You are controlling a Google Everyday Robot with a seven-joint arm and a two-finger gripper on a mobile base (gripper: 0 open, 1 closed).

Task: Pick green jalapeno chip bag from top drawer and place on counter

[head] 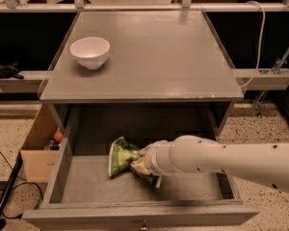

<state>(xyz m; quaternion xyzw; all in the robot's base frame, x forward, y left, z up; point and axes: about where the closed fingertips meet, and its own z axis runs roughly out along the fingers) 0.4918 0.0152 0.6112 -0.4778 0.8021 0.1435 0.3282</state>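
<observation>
The green jalapeno chip bag (119,157) lies in the open top drawer (86,186), near the middle of its grey bottom. My gripper (140,166) comes in from the right on the white arm (221,159) and is closing on the bag's right part. The bag's left half stands up crumpled, and a strip of it shows under the gripper. The bag still rests low in the drawer. The grey counter (164,57) lies above and behind the drawer.
A white bowl (90,52) stands on the counter's left side. A cardboard box (36,150) with small items sits on the speckled floor left of the cabinet. A white cable (259,37) and a rail run at the right.
</observation>
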